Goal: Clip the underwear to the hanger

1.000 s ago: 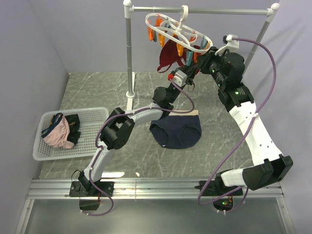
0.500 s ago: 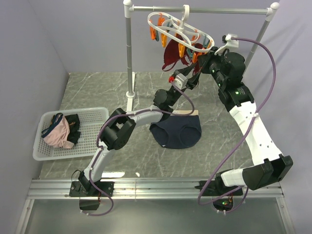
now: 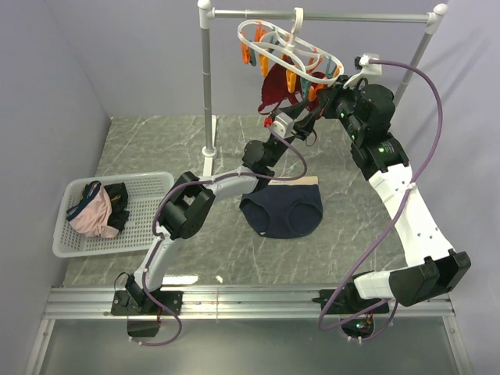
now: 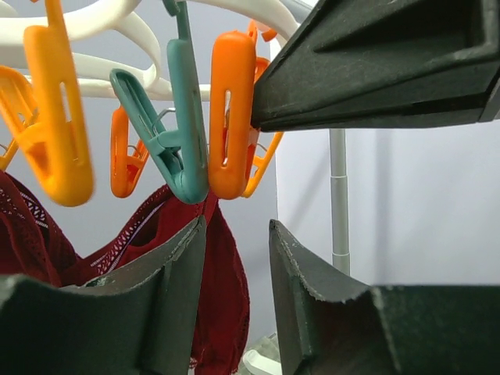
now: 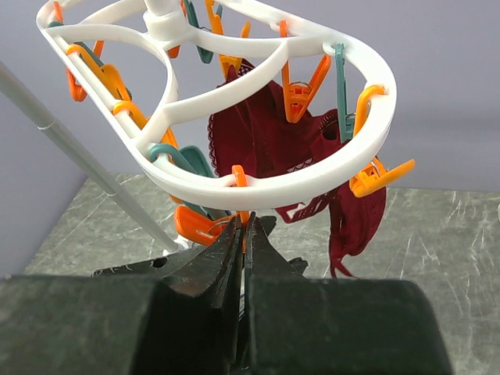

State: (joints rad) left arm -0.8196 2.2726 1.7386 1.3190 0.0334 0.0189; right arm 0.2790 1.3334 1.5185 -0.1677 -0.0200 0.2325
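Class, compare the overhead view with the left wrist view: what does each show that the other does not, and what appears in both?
Only the overhead view: the navy underwear lying flat on the table, and the basket holding a pink garment.
Only the left wrist view: the left gripper seen close, its fingers apart with nothing between them, just under a teal clip.
Both: the white hanger, the maroon garment hanging from it, and the stand's pole.

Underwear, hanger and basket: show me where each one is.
underwear (image 3: 283, 212), top view, middle of the navy fabric.
hanger (image 5: 289, 186), right wrist view, near side of the white ring.
basket (image 3: 144, 212), top view, bare mesh floor.
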